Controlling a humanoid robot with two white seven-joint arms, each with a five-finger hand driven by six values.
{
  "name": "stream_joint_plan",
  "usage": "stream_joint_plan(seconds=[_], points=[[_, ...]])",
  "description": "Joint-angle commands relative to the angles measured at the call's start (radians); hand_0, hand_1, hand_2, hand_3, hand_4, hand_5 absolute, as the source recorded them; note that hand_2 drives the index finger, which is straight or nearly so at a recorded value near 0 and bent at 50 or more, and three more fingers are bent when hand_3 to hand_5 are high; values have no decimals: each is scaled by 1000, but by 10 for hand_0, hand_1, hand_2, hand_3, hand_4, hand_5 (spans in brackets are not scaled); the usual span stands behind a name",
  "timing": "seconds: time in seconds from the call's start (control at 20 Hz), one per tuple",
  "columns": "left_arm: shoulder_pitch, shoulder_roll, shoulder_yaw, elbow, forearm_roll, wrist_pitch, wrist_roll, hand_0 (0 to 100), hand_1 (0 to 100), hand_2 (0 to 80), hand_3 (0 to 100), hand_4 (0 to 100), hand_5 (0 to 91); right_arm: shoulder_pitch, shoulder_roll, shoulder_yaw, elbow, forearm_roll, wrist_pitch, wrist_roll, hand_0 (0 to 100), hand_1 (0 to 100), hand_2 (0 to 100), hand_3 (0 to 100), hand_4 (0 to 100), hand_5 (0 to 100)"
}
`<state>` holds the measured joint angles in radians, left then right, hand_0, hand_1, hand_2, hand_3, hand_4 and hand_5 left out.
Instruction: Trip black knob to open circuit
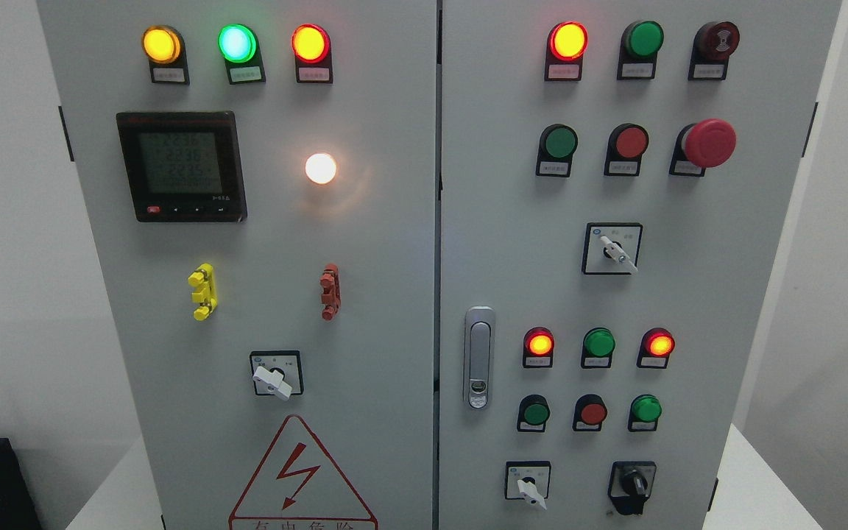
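Black knob [631, 484], rotary selector, lower right of frame on grey cabinet [394, 294] right door, right of white-handled switch [528, 486], below green button [645, 409]; neither robot hand visible, so state cannot be told

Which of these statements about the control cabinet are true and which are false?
1. The black knob sits at the lower right of the right door. True.
2. A robot hand is gripping the black knob. False: no hand is in view.
3. The red mushroom button is on the left door. False: it is on the right door.
4. The meter display is on the left door. True.
5. The warning triangle is blue. False: it is red.
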<state>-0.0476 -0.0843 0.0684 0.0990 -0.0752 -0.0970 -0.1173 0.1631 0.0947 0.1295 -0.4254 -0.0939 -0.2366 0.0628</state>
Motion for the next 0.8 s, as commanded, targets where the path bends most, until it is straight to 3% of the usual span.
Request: stream_joint_plan(seconds=[0.0,0.1,0.3,0.75], points=[[0,0,1,-16,0,0,1,120,389,0,0,0,0,21,-35,-2,-324,-1,-13,-27,0,0,0,0,0,0],[0,0,1,-16,0,0,1,120,389,0,0,0,0,27,-56,-2,-392,-1,-41,-49,0,0,0,0,0,0],[0,0,1,-16,0,0,1,120,389,0,0,0,0,26,-66,-5,-507,-1,-79,-72,0,0,0,0,0,0],[0,0,-1,-16,0,0,1,120,389,0,0,0,0,33,-107,-102,-795,-1,-78,-75,0,0,0,27,0,0]])
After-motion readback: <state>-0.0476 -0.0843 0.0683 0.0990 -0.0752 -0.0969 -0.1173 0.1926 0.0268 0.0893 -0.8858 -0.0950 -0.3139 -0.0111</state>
